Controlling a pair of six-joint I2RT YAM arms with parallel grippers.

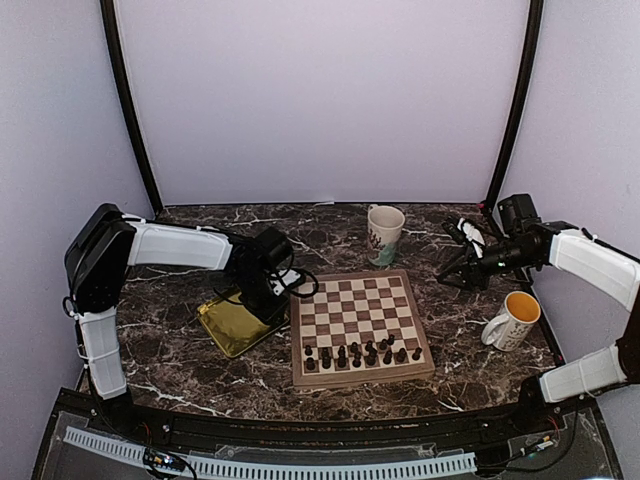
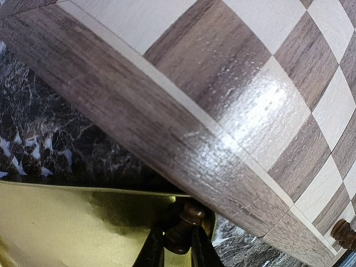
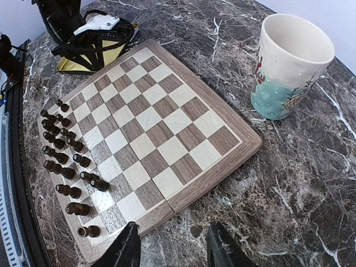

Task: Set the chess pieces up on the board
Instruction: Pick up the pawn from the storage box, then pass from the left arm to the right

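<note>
The wooden chequered board [image 1: 362,379] lies mid-table, with several dark chess pieces [image 1: 360,352] standing on its two near rows. My left gripper [image 1: 292,288] hangs by the middle of the board's left edge, above the gold tray [image 1: 228,328]. In the left wrist view the left gripper [image 2: 178,251] is shut on one dark brown chess piece [image 2: 187,223], held just off the board's rim [image 2: 167,150]. My right gripper [image 1: 458,262] hovers open and empty to the right of the board. From the right wrist view the board [image 3: 228,161], its pieces [image 3: 65,161] and the left gripper [image 3: 92,39] all show.
A white and teal mug [image 1: 385,232] stands behind the board, also seen as the mug [image 3: 289,67] in the right wrist view. A second white mug [image 1: 513,321] with an orange inside sits right of the board. Dark marble table [image 1: 180,370] all around.
</note>
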